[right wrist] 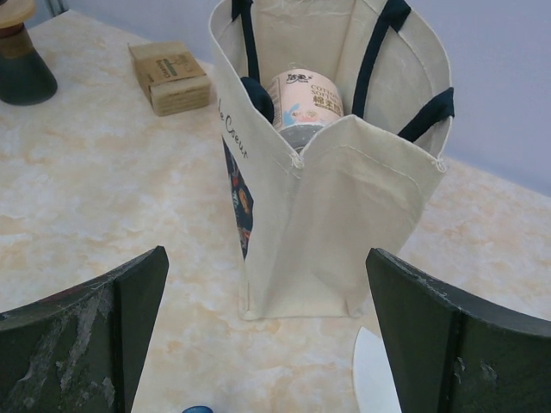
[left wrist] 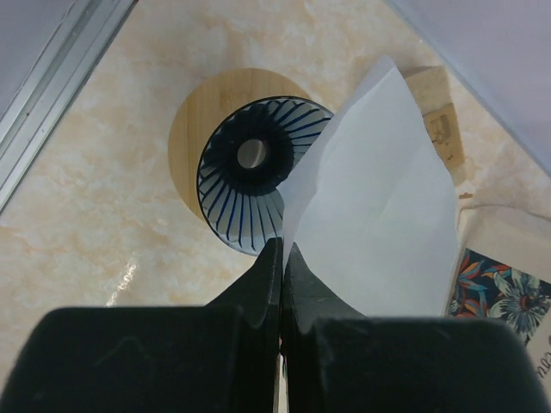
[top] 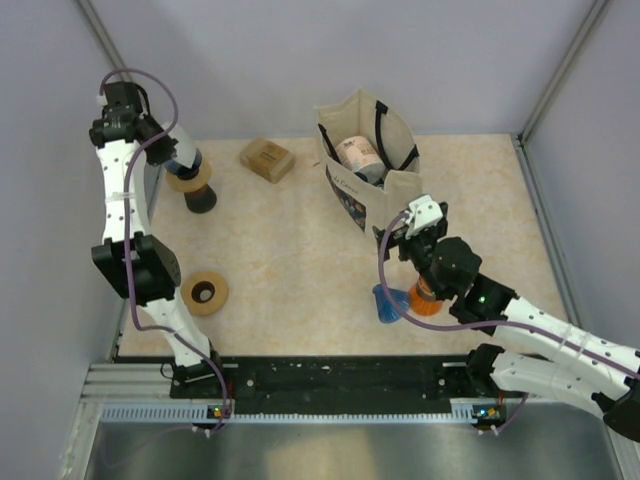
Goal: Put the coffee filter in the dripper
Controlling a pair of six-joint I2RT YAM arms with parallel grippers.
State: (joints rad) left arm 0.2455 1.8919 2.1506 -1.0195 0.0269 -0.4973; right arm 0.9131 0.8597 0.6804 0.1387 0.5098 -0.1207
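The dripper (left wrist: 250, 176) is a dark blue ribbed cone with a hole in its middle, on a round wooden base (left wrist: 194, 129). It stands at the far left of the table (top: 198, 188). My left gripper (left wrist: 281, 251) is shut on the edge of a white paper coffee filter (left wrist: 379, 215). It holds the filter above the dripper, over its right side. In the top view the left gripper (top: 172, 155) hovers right over the dripper. My right gripper (right wrist: 265, 280) is open and empty, facing the cloth tote bag (right wrist: 344, 198).
The tote bag (top: 372, 165) holds a printed roll (right wrist: 306, 101). A brown box (top: 267, 159) lies at the back. A wooden ring (top: 204, 292) lies front left. Blue (top: 386, 303) and orange (top: 427, 297) cones stand under the right arm. A white piece (right wrist: 374, 370) lies before the bag.
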